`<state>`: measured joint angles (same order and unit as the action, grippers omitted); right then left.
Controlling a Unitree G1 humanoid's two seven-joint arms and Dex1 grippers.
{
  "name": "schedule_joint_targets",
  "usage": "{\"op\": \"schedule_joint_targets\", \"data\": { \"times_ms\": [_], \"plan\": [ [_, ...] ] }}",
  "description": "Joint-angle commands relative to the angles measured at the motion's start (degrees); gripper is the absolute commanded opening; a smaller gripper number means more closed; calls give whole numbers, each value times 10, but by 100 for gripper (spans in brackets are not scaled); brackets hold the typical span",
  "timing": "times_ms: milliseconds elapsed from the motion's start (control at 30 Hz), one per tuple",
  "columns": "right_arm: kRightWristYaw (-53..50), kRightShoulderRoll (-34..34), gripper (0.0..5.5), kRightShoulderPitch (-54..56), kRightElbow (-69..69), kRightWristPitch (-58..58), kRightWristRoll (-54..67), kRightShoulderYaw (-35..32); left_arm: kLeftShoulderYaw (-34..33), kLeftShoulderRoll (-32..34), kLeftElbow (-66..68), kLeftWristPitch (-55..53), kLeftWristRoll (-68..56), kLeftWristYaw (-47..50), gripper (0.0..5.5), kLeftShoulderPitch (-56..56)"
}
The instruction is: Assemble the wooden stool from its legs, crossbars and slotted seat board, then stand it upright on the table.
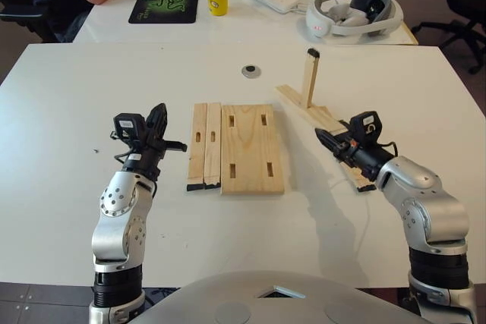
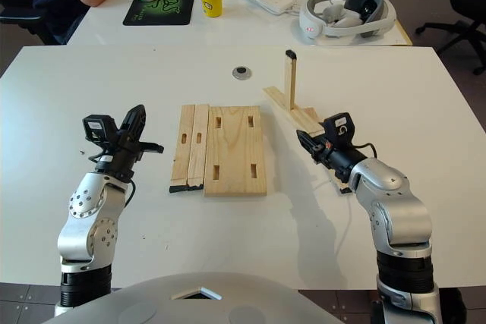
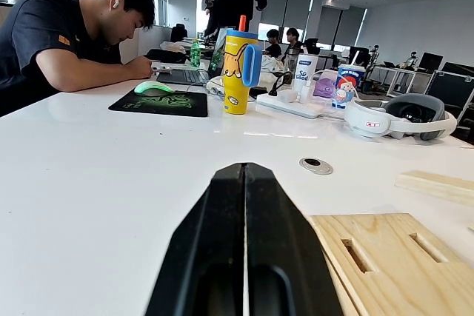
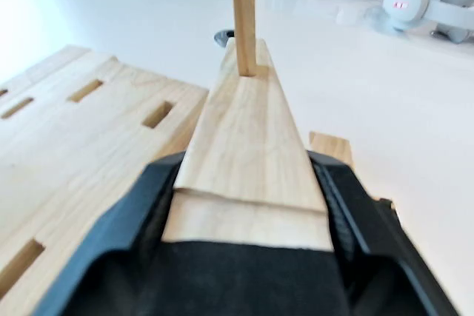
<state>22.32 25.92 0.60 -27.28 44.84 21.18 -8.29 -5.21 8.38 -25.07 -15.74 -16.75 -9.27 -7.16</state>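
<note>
Beside seat board (image 1: 252,148), left pincer (image 1: 158,115) hovers closed, empty; right pincer (image 1: 328,140) low, clamping leg plank (image 1: 323,117).

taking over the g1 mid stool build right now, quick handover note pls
Left gripper: shut, empty, just left of the two narrow slotted boards.
Right gripper: shut on the leg plank, which has one crossbar standing upright near its middle.
Seat board: lies flat mid-table, slots unfilled.
Done: one crossbar fitted.
Left: all other joints, then stand the stool up.

left jaws pressed together; right jaws clamped on a wooden slat (image 4: 246,146).
</note>
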Motion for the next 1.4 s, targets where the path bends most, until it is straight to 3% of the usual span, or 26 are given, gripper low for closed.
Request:
{"op": "schedule_joint_targets", "data": {
  "times_ms": [33,200,333,533,733,867,1400],
  "plan": [
    [-7,-12,206,5,-15,7,14,-2,-2,6,7,-6,1,-5,0,10],
    [-12,-43,206,34,-19,-11,45,-20,-3,3,8,-13,-9,-8,0,20],
    [16,-59,206,79,-26,-46,78,-13,-20,-25,-2,-70,-108,-11,0,39],
    [109,-20,206,111,-5,-101,90,16,-57,-78,-29,-184,-384,15,96,61],
    [167,10,206,104,-9,-127,90,41,-109,-103,-15,-188,-571,101,189,87],
    [174,11,206,102,-19,-141,88,52,-105,-106,-12,-191,-659,147,253,98],
    [191,6,206,139,-29,-148,104,93,-55,-103,0,-163,-757,188,495,111]
  ]
}}
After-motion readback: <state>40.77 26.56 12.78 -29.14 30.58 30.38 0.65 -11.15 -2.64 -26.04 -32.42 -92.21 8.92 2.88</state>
